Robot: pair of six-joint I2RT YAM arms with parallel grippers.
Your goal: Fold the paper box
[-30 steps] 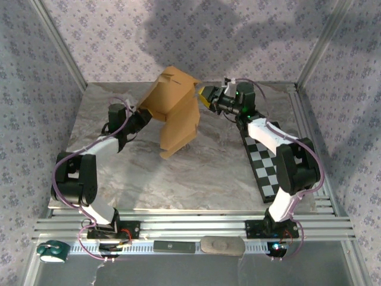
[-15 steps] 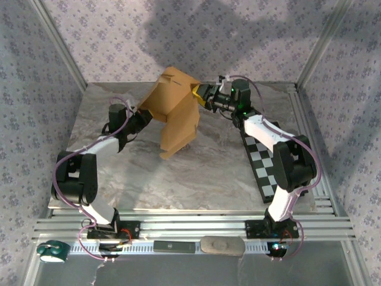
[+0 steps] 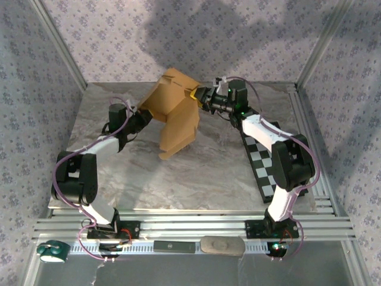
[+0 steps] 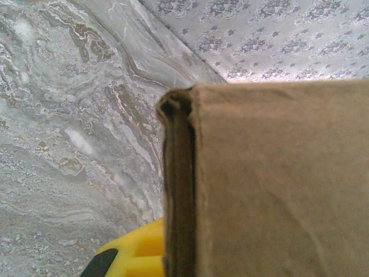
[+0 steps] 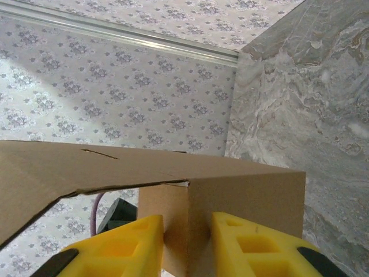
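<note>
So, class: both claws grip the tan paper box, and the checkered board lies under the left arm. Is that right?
No. The checkered board lies under the right arm, as the top external view shows. The left claw does grip the paper box, but the right claw is still closing on it.

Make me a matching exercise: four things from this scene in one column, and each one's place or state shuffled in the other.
1. paper box
2. left gripper
3. right gripper
4. checkered board

A. lying flat on the right side of the table
B. shut on the box's left edge
C. raised between the arms, partly folded
D. fingers flanking a flap at the box's far right

Pairs: 1-C, 2-B, 3-D, 4-A
</note>
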